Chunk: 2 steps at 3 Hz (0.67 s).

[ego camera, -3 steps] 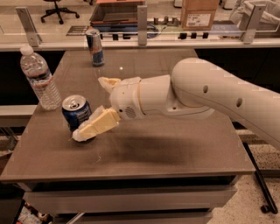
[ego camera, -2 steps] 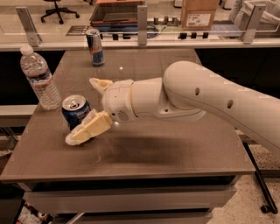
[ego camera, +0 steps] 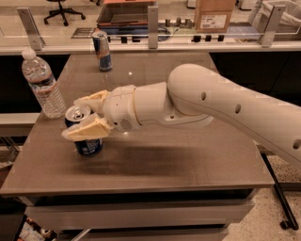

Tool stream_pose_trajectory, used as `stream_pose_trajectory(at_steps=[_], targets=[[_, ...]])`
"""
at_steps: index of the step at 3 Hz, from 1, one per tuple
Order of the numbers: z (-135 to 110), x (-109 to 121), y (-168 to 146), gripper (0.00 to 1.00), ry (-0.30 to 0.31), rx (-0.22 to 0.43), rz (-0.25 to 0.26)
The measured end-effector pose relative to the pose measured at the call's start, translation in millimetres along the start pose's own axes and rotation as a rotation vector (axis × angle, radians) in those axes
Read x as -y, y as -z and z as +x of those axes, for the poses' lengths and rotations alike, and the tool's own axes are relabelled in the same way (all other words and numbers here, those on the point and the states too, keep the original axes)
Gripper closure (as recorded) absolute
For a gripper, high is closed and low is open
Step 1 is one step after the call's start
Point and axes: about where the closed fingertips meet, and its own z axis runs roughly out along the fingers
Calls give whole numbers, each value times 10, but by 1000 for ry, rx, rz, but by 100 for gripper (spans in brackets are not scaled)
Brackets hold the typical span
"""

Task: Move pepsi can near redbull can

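Observation:
The pepsi can, short and blue with a silver top, stands upright on the brown table near its left front part. My gripper reaches in from the right and straddles the can. One cream finger crosses in front of the can and the other finger is behind it. The jaws look open around the can, which still rests on the table. The redbull can, tall and slim, stands at the table's far edge, well behind the pepsi can.
A clear water bottle stands at the table's left edge, close behind and left of the pepsi can. A counter with a glass rail, a cardboard box and a tray lies beyond the table. My arm spans the table's right half.
My gripper has moved left toward the pepsi can, so its fingers now sit on either side of the can. The can has shifted slightly; the bottle has not moved.

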Motion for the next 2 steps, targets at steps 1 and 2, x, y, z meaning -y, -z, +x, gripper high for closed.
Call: stream_pose_trajectory(at_steps=[1, 2], targets=[[-16, -16, -15, 65, 4, 0, -3], [-32, -31, -27, 88, 7, -1, -6]])
